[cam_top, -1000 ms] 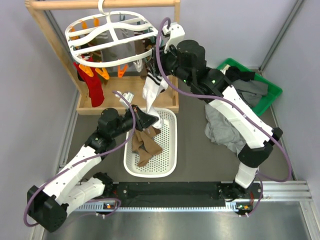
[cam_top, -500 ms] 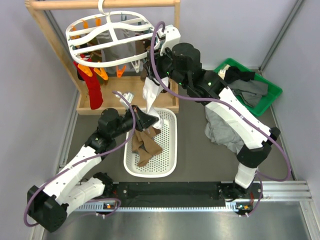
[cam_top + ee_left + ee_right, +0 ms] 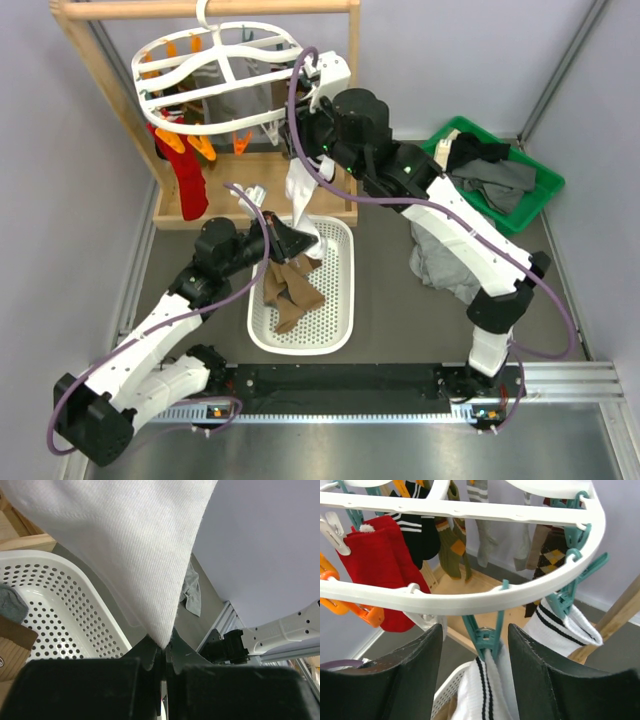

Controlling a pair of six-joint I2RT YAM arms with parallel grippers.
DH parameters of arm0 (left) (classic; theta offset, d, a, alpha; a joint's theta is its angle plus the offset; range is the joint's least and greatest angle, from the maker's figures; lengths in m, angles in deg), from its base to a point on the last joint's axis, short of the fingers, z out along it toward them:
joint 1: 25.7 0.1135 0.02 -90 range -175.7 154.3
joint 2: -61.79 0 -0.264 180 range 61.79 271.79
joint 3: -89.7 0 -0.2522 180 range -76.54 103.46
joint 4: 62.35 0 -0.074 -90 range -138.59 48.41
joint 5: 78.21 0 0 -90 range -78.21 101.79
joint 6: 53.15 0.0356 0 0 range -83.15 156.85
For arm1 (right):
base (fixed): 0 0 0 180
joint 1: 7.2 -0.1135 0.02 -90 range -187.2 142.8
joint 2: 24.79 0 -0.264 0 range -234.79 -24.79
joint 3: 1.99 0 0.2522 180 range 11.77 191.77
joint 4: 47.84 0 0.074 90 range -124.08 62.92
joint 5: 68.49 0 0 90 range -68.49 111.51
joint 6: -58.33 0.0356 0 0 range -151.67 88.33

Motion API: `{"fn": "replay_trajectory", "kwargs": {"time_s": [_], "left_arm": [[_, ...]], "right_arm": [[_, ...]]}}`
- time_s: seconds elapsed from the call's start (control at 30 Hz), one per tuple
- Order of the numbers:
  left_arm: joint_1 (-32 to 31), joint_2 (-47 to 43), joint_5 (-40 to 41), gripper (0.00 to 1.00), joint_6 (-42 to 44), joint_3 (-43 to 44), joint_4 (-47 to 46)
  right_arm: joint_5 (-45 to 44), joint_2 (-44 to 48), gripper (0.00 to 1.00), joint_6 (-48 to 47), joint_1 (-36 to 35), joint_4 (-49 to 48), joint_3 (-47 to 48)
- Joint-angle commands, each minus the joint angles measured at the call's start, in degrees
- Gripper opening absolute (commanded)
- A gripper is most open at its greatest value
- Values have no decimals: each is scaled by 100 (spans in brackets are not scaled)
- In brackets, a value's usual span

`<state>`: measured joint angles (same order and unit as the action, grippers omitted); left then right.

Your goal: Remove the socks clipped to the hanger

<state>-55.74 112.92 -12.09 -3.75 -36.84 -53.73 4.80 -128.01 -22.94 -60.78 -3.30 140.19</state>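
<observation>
Pinching the white striped sock (image 3: 298, 192) low, the left gripper (image 3: 162, 649) tensions it; the right gripper (image 3: 475, 632), spread astride the teal clip (image 3: 484, 636), should squeeze squarely.

white oval hanger (image 3: 450, 604) holding red, black, olive and argyle socks (image 3: 380, 560), a white striped sock (image 3: 487, 697) hanging from a teal clip (image 3: 482, 632).

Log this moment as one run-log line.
left jaws: shut on white sock lower end | right jaws: open around its teal clip | hanger: other socks clipped
</observation>
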Motion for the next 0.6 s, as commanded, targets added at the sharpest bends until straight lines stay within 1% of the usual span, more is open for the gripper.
{"fn": "replay_trajectory", "kwargs": {"time_s": [0.0,0.07,0.13,0.17,0.23,0.27,0.33,0.37,0.4,0.57], "left_arm": [[25,-77,-126,0,-53,-24,-276],[7,-103,-135,0,-53,-42,-259],[16,-130,-126,0,-62,-68,-259],[16,-165,-100,0,-62,-85,-241],[16,-191,-91,0,-80,-147,-250],[16,-218,-82,0,-80,-164,-250],[16,-235,-82,0,-89,-200,-241],[16,-262,-82,0,-89,-226,-224],[25,-262,-64,0,-80,-226,-189],[16,-376,50,0,-18,-375,49]], "right_arm": [[-323,-216,54,-109,-144,-328,473],[-429,-242,51,-126,-144,-388,500],[-640,-243,45,-161,-153,-424,491],[-710,-234,36,-170,-153,-468,491],[-860,-199,27,-214,-153,-521,474],[-886,-199,21,-240,-153,-573,465],[-904,-190,14,-267,-144,-591,456],[-887,-181,6,-267,-152,-617,447],[-834,-172,1,-258,-161,-635,438],[-737,-93,0,-144,-153,-644,333]]}}
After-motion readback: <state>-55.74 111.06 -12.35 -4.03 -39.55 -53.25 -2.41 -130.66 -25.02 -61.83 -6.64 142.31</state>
